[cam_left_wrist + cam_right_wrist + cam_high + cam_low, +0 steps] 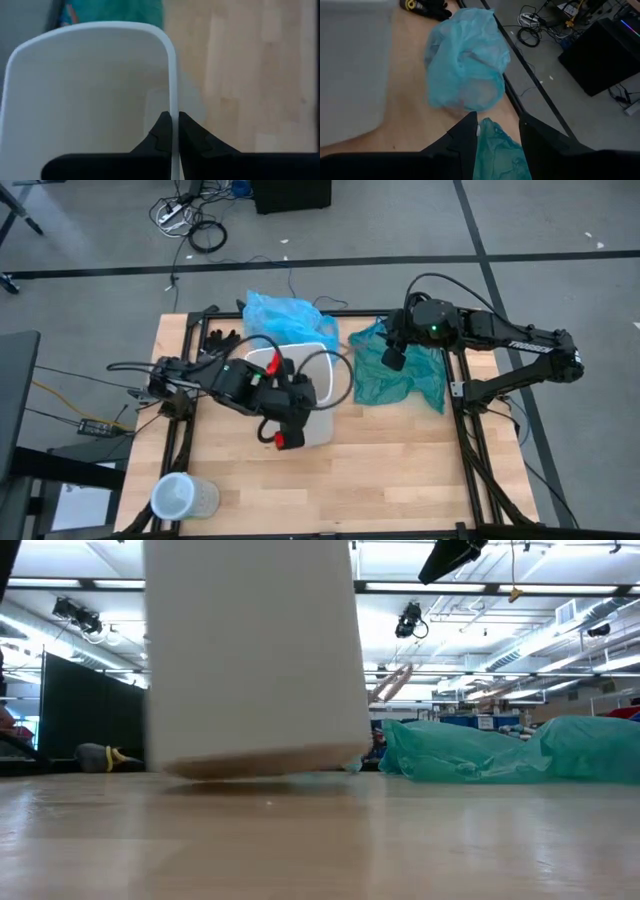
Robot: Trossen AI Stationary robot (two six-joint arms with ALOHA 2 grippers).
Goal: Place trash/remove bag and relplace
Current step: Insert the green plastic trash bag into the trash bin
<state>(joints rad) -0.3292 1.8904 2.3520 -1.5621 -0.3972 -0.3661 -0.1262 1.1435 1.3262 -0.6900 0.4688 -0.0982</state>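
Two jaws of the left gripper (171, 131) pinch the white bin (90, 100) by its rim wall. The right gripper (497, 132) hovers with its jaws part open above the teal bag (497, 155). Beyond it lies the blue bag (465, 62), near black gloves (427, 7).

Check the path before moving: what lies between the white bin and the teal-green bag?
In the high view, a strip of wood, with a loop of the left arm's black cable over it, separates the bin from the teal-green bag.

floor (560, 220): grey, dark tape lines | cables (190, 220): tangled | ceiling (250, 560): strip lights, possibly ducts
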